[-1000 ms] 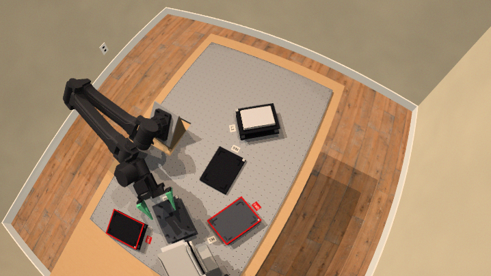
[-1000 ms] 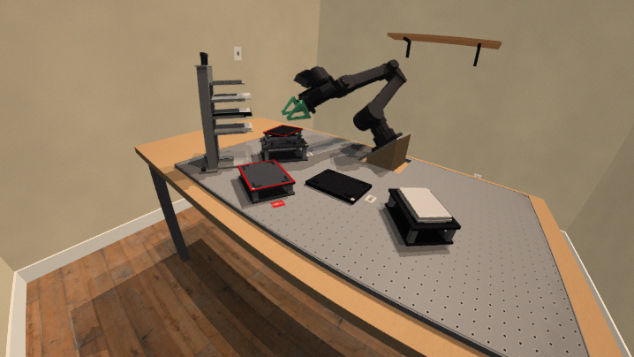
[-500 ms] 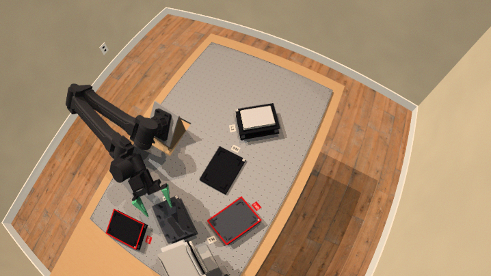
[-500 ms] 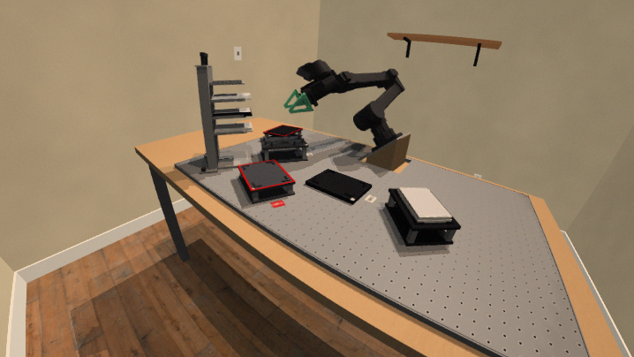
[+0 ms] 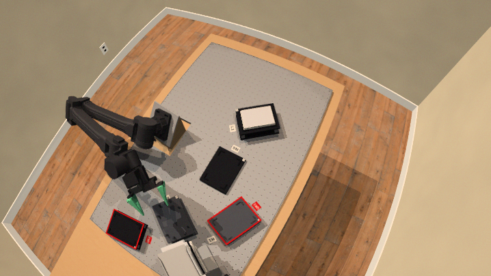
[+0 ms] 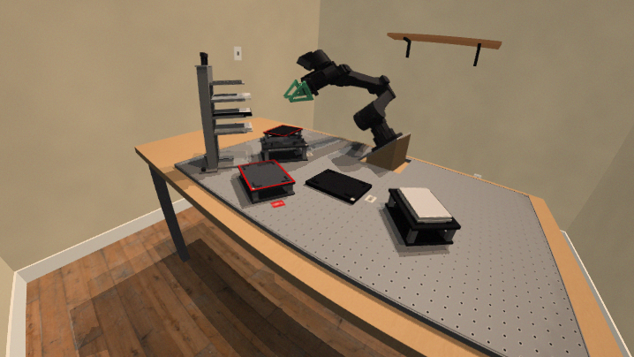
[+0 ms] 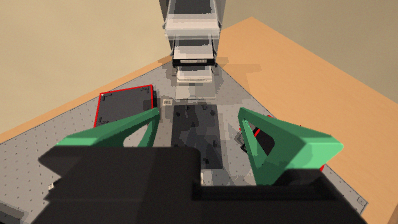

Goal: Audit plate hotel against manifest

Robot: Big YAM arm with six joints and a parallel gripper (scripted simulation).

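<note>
The plate hotel H1 point(image 6: 222, 115) stands at the table's corner; in the wrist view point(image 7: 195, 50) it is at the top. Its shelves hold a white plate point(image 6: 231, 96), a dark plate point(image 6: 230, 111) below it and a light plate point(image 6: 232, 127) lowest. The top shelf point(image 6: 227, 81) looks thin and grey. The labels are too small to read. A white plate point(image 5: 257, 117) point(image 6: 420, 215) lies on the landing nest L1. My gripper point(image 5: 149, 199) point(image 6: 298, 92) is open and empty. It hangs high above the regrip nest point(image 5: 175, 219), facing the hotel point(image 7: 198, 115).
Two red-rimmed quarantine nests flank the regrip nest: one grey-topped point(image 5: 234, 220) and one black-topped point(image 5: 126, 228). The flat black nest N6 point(image 5: 223, 169) lies mid-table. The arm's base sits on a wedge block point(image 5: 176, 133). The hotel is cut off at the frame's bottom edge point(image 5: 187, 259).
</note>
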